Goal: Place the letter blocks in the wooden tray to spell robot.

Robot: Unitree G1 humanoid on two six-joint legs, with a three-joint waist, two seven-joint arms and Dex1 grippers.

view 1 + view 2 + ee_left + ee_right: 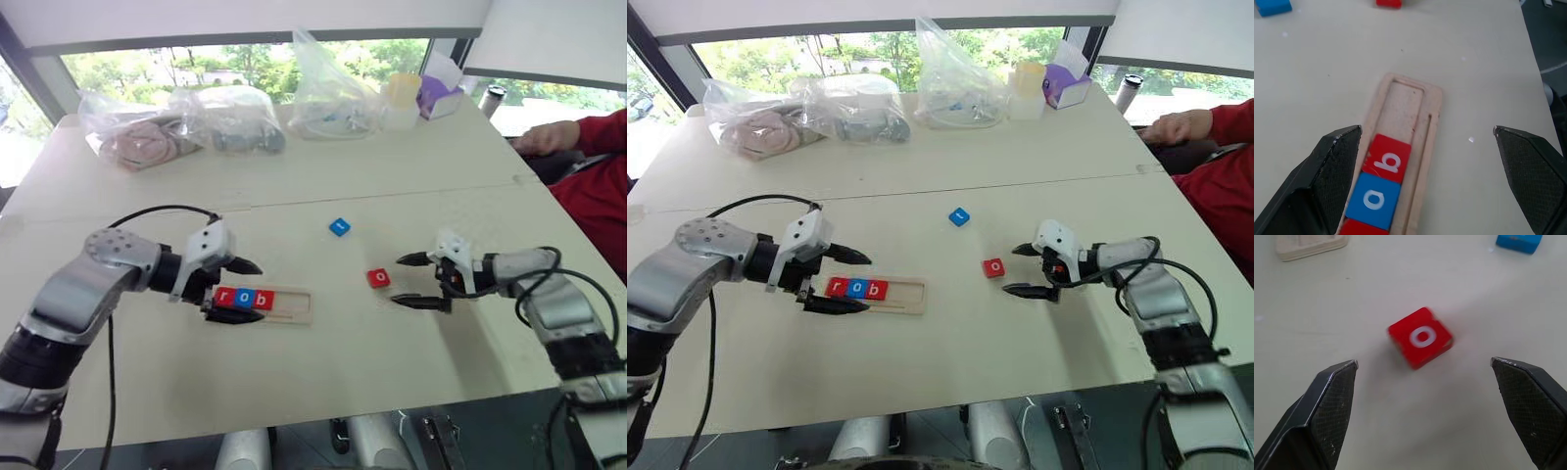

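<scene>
Fingers of the right hand point(409, 281) stand wide apart, just beside a red "o" block point(378, 278) that lies flat on bare tabletop point(392, 362). Left hand point(235, 291), fingers spread too, straddles the near end of the wooden tray point(294, 305), where red "r", blue "o" and red "b" sit together point(245, 299); the tray's other end is free. Beyond it lies a blue block point(339, 226), alone.

the wooden tray point(294, 305) holds blocks reading r point(224, 297), o point(243, 299), b point(262, 300); a loose red block point(378, 278) on the worktop point(343, 362) reads o.
</scene>
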